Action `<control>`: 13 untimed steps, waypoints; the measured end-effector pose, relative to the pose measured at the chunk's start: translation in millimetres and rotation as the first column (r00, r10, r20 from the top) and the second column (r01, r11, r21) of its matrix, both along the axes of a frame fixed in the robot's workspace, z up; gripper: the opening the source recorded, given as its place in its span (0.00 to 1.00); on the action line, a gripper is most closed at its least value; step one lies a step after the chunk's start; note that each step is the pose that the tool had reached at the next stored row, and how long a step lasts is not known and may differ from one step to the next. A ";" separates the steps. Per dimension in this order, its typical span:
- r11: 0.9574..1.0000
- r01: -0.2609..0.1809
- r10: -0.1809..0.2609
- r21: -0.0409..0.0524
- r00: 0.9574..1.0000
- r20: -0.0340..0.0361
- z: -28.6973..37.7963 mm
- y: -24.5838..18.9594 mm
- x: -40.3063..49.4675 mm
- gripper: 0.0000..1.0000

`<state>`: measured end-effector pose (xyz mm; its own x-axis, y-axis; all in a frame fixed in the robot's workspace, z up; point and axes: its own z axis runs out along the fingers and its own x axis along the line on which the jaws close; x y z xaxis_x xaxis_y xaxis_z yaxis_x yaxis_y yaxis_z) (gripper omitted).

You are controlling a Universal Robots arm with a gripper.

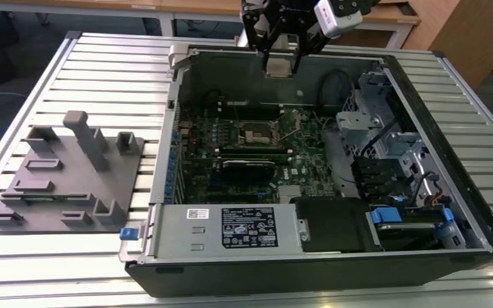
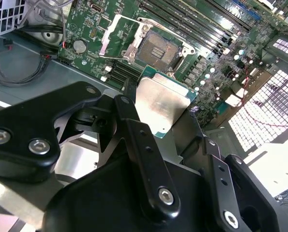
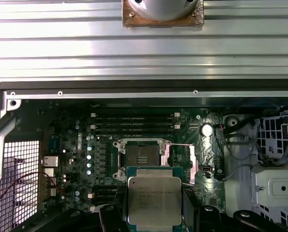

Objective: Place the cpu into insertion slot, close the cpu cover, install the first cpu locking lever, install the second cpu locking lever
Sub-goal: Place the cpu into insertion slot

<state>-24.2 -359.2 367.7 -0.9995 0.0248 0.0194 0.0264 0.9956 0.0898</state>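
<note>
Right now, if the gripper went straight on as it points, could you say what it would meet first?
Likely the green board beside the open insertion slot; the cpu in the gripper looks offset from it, though depth is unclear.

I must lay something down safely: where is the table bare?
In the exterior view, bare slats of the silver ribbed metal table lie behind the grey blocky fixture plate and in front of it. Inside the open black computer case it is crowded.
</note>
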 end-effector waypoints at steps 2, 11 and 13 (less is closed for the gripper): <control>1.000 0.000 0.000 0.000 1.000 0.000 -0.1 0.0 0.0 0.54; 1.000 0.000 0.000 0.000 1.000 0.000 -2.1 0.0 0.0 0.54; 1.000 0.000 0.000 0.000 1.000 0.000 -2.3 0.0 0.0 0.54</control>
<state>-24.2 -359.1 365.4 -0.9995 0.0248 0.0193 0.0264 0.9956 0.0899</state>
